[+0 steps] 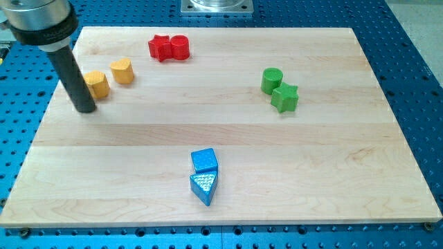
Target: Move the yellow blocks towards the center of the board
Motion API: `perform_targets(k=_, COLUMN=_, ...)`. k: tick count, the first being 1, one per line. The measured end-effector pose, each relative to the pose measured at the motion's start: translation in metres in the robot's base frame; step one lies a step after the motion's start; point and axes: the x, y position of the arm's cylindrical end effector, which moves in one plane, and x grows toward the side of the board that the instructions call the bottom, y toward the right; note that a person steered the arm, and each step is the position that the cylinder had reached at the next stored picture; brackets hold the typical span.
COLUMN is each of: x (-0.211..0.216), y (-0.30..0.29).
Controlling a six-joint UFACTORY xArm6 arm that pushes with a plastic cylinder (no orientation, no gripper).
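Two yellow blocks lie at the view's upper left of the wooden board [138,152]: a hexagonal one [97,84] and a heart-shaped one [122,70] just to its upper right. My tip [85,108] rests on the board right beside the hexagonal yellow block, at its lower left, touching or nearly touching it. The rod rises from there to the view's top left corner.
A red star [160,47] and a red cylinder [179,47] sit together near the top edge. A green cylinder [272,80] and a green star [284,97] lie at the right. A blue cube [204,160] and a blue triangle [203,187] lie at bottom centre.
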Motion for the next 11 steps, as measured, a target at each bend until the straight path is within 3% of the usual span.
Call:
perform_targets(k=3, x=-0.056, y=-0.003)
perform_targets(k=4, x=-0.093, y=-0.045)
perform_targets(k=6, x=-0.094, y=0.017)
perform_targets(k=9, x=-0.089, y=0.017)
perform_targets(k=10, x=-0.106, y=0.017)
perform_targets(k=11, x=-0.068, y=0.036)
